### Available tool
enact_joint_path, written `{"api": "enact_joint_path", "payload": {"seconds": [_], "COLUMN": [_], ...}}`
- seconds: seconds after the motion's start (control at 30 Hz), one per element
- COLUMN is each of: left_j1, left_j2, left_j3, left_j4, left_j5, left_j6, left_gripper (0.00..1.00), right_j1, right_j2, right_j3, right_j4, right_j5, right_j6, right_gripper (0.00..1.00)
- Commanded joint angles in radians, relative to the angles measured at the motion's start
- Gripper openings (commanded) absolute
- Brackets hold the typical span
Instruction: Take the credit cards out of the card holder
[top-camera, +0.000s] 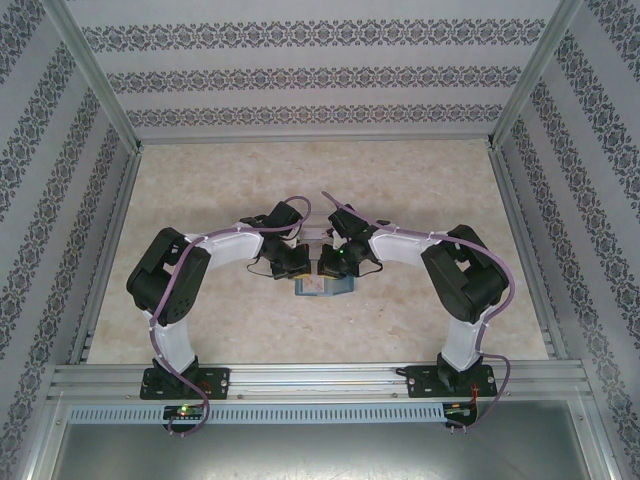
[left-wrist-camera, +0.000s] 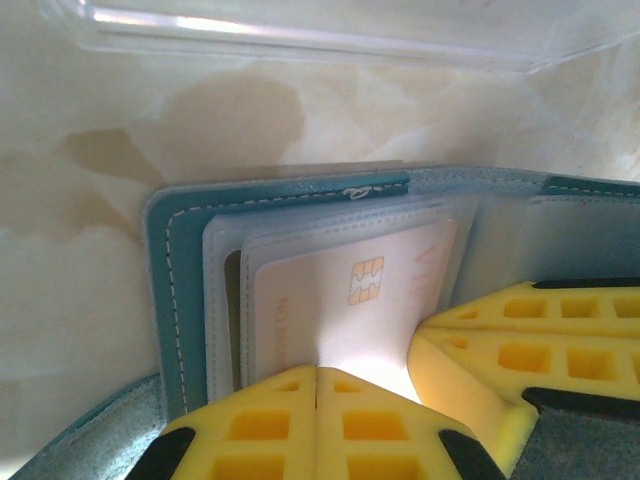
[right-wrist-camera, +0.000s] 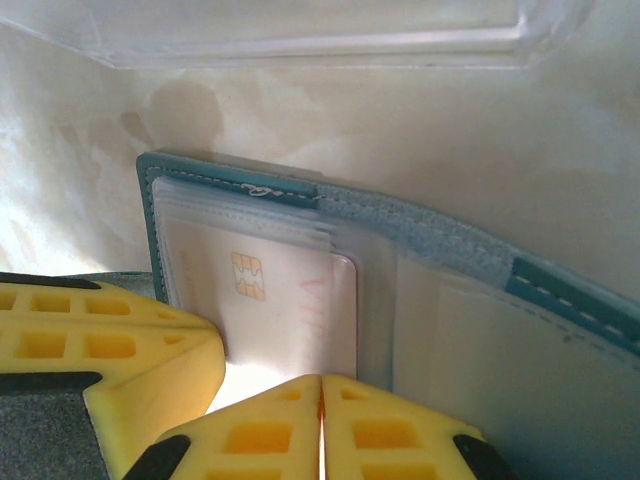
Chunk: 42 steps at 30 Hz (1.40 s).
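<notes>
The card holder lies open on the counter between the arms, with a pale chip card tucked in its clear sleeve. The left fingers and right fingers are closed over it, and I cannot tell whether either pinches the card. Pulling has likely not begun. The next move calls for a firm pinch and a straight slide out.

The left end effector and right end effector meet over the teal card holder. It lies on the counter, midway between the side edges.
</notes>
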Motion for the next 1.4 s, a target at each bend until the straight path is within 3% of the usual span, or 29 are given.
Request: {"api": "enact_joint_path", "payload": {"seconds": [0.0, 0.1, 0.17, 0.47, 0.9, 1.37], "left_j1": [-0.010, -0.010, -0.011, -0.010, -0.010, -0.010], "left_j2": [-0.007, -0.012, -0.017, -0.033, -0.020, 0.021], "left_j3": [0.001, 0.002, 0.004, 0.004, 0.007, 0.024], "left_j4": [-0.053, -0.055, -0.061, -0.072, -0.076, -0.108], "left_j5": [-0.022, -0.025, -0.027, -0.030, -0.030, -0.034], "left_j6": [0.022, 0.023, 0.024, 0.024, 0.027, 0.050], "left_gripper": [0.04, 0.04, 0.05, 0.09, 0.09, 0.07], "right_j1": [0.018, 0.019, 0.023, 0.031, 0.027, -0.009], "right_j2": [0.018, 0.025, 0.021, -0.004, -0.061, -0.080], "right_j3": [-0.003, 0.000, 0.005, 0.027, 0.037, -0.013], "right_j4": [0.020, 0.010, -0.016, -0.108, -0.139, -0.081], "right_j5": [-0.015, -0.004, 0.026, 0.122, 0.138, 0.066], "right_j6": [0.006, 0.002, -0.005, -0.039, -0.045, -0.024], "right_gripper": [0.09, 0.13, 0.25, 0.36, 0.38, 0.34]}}
